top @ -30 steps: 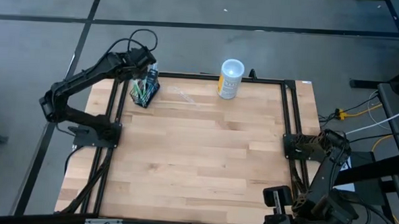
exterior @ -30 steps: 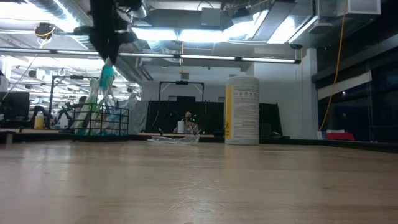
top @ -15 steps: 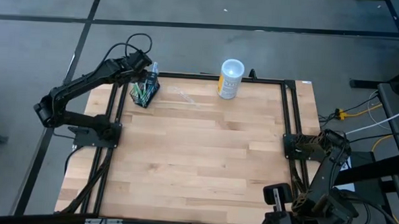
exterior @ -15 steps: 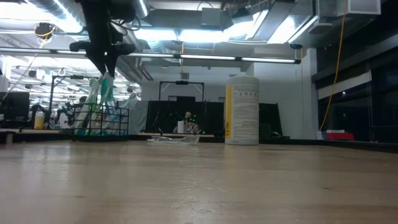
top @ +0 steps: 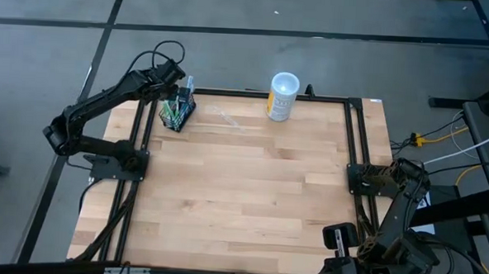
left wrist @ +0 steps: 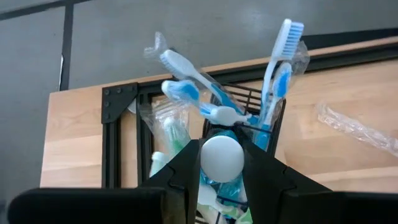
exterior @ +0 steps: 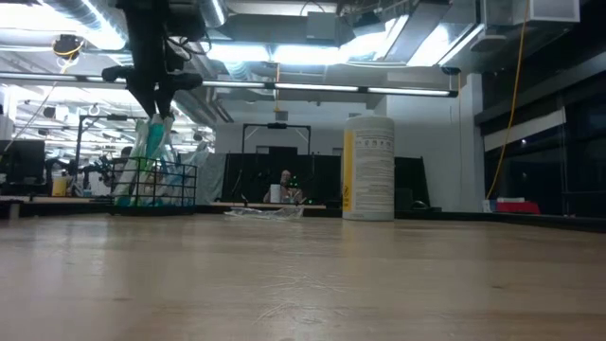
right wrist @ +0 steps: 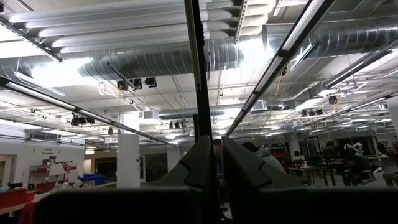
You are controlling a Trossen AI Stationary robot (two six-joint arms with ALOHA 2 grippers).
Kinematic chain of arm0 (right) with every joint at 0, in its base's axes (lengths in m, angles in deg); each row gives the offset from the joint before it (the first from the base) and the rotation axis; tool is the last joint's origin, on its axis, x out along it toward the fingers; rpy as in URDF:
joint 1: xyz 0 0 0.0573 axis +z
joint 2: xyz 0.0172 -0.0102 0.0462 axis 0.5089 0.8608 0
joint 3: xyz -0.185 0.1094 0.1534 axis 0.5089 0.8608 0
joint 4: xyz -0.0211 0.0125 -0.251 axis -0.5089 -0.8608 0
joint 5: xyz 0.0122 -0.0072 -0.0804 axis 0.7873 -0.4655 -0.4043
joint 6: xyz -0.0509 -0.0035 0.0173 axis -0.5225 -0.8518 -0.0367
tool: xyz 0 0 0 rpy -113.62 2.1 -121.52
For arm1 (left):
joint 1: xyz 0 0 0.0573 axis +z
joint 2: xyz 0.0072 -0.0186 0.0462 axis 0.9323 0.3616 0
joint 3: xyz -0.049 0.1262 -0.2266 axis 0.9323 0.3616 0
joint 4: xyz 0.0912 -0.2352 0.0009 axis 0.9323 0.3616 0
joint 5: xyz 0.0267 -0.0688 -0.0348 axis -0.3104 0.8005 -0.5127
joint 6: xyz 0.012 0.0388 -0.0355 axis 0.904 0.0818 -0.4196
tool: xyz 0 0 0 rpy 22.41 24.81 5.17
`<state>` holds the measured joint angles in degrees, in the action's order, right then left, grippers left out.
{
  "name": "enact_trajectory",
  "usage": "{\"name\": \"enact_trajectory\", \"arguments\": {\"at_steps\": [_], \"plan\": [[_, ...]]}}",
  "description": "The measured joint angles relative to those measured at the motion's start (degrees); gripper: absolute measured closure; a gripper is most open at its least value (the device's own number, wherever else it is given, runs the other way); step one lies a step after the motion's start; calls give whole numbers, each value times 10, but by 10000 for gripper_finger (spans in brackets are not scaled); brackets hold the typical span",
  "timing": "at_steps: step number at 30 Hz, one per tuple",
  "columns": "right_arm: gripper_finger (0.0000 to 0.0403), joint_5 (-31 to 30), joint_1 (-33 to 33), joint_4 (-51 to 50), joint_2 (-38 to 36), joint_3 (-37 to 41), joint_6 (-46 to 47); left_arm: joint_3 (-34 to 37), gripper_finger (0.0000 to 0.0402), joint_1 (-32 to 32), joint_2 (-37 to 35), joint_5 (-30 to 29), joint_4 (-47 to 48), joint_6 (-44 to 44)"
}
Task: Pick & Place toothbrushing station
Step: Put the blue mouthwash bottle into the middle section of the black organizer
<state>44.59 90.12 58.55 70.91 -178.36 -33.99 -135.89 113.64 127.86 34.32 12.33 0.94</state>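
Wooden table [top: 242, 186], high view: the toothbrushing station [top: 178, 113], a black wire holder, stands at the far left corner, well apart from the white-and-yellow cup [top: 283, 96] along the same far edge. The left gripper [top: 180, 91] hangs directly above the station; the right gripper [top: 339, 240] waits off the table's near right corner. Low view: the left gripper [exterior: 151, 106] pinches a toothpaste tube standing in the station [exterior: 156, 185]. Left wrist view: fingers [left wrist: 186, 168] clamp the tube's white cap end [left wrist: 221, 155] over the station [left wrist: 249, 118]. Right wrist view: right fingers [right wrist: 202, 158] nearly closed.
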Motion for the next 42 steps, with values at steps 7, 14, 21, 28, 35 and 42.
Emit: {"name": "enact_trajectory", "arguments": {"at_steps": [7,14,21,28,35,42], "plan": [[362,0,0,0,0,0,1,0,314,-1,27,8,1,6],[362,0,6,5,0,0,0,0,314,-1,33,-9,1,1],[362,-10,6,8,0,0,-4,0,314,-1,34,-8,1,0],[362,-10,9,8,0,0,-3,0,314,-1,50,-4,0,13],[362,-11,18,21,0,0,-15,0,314,-1,73,-2,-4,11],[362,-13,26,35,0,0,-32,0,314,-1,81,-4,-8,14]]}}
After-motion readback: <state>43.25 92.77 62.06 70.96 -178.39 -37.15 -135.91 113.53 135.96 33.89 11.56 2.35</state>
